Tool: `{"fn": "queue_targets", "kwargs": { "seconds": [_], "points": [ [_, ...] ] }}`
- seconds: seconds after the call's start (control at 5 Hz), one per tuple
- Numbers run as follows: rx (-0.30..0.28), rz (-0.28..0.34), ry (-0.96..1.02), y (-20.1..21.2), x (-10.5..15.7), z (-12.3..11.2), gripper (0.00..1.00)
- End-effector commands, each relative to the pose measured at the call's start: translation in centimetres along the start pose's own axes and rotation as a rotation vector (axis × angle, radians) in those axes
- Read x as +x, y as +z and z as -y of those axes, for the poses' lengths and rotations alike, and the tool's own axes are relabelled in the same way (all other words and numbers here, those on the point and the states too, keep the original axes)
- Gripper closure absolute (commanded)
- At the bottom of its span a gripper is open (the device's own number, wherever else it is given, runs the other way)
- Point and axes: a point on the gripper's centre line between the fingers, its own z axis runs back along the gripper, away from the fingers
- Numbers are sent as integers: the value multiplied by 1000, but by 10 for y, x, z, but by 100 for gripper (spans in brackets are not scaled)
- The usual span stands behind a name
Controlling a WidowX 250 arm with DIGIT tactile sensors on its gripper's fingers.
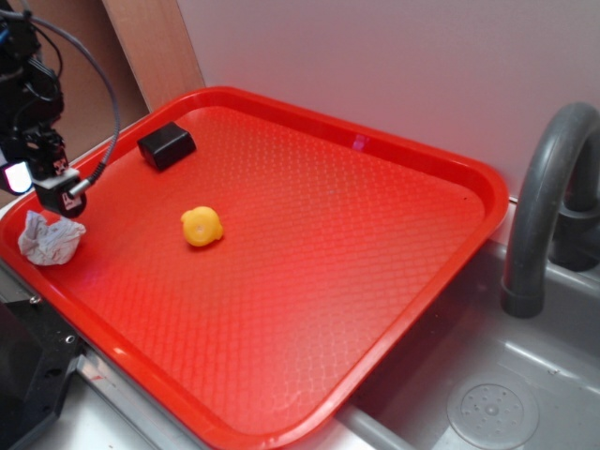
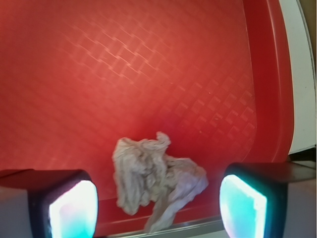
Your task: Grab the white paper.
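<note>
One crumpled wad of white-grey paper (image 2: 156, 181) lies on the red plastic tray (image 1: 375, 253) at its near-left rim, long axis unclear. The black gripper (image 2: 158, 203) hangs over the wad, fingers apart. Farther in — one round yellow ball (image 1: 202, 226), then one black block (image 1: 166, 144).

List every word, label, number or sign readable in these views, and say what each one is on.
None can be read. The red tray, white paper, yellow ball and black block carry no print. The gripper shows small light patches, too blurred to tell whether they hold text.
</note>
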Motion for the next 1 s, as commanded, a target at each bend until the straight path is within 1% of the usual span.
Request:
{"fn": "queue_targets", "kwargs": {
  "seconds": [0.0, 0.2, 0.4, 0.6, 0.8],
  "points": [
    [-33, -87, -154, -16, -9, 7, 0],
    [49, -147, -121, -27, -3, 9, 0],
    [92, -188, -104, -31, -3, 9, 0],
    [146, -233, -72, -35, 0, 9, 100],
    [149, -230, -52, -32, -6, 6, 100]
  ]
}}
